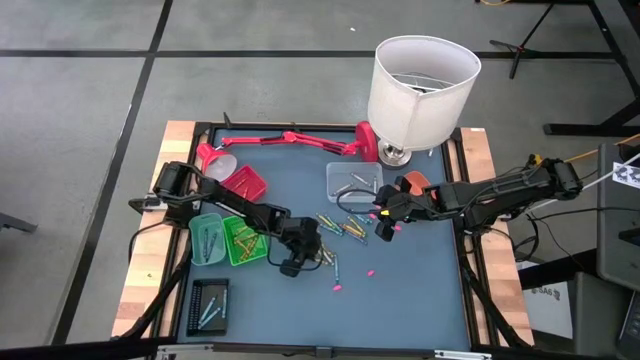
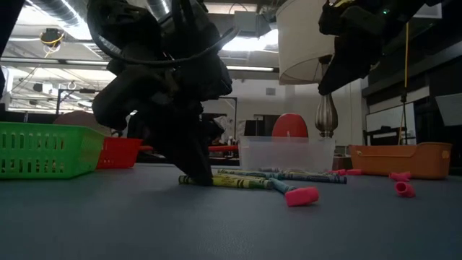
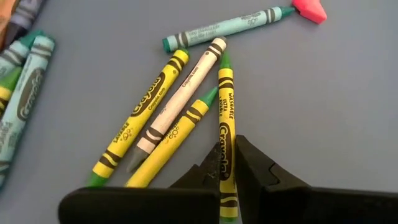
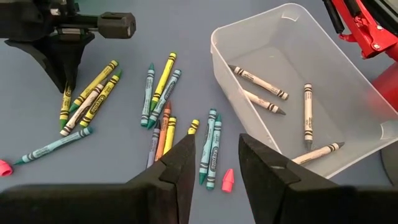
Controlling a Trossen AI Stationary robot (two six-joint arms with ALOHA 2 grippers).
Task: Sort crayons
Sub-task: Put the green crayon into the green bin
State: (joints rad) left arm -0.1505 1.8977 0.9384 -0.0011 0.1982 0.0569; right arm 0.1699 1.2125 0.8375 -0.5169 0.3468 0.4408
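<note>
**A:** so where's everything sitting? from where I'm standing the left gripper (image 3: 227, 163) is down on the mat near the middle of the table, fingers pinched onto a green crayon (image 3: 226, 118) with a yellow wrapper; the tips meet on its lower half, and the crayon still lies flat on the blue mat (image 1: 420, 290).

**B:** yep, same from above; the left gripper (image 1: 297, 256) is just at 3 o'clock of the green tray (image 1: 238, 259), at the 9 o'clock end of the loose crayons (image 1: 340, 227); that scatter runs across the centre of the mat, at 6 o'clock of the clear tub (image 1: 333, 180).

**A:** right beside the pinched one are two more yellow-wrapped greens and a white crayon (image 3: 180, 96), fanned out and touching; a teal one lies across their far ends, with a pink stub (image 3: 310, 9) at its tip.

**B:** the right gripper (image 4: 216, 163) hovers above the mat with its fingers apart, nothing between them; from overhead it's at 3 o'clock of the pile, at about 5 o'clock of the tub; the tub (image 4: 329, 134) has four white crayons in it.

**A:** the green tray holds a few yellow sticks too; the black tray (image 1: 209, 305) at 7 o'clock has a couple of pale ones.
</note>
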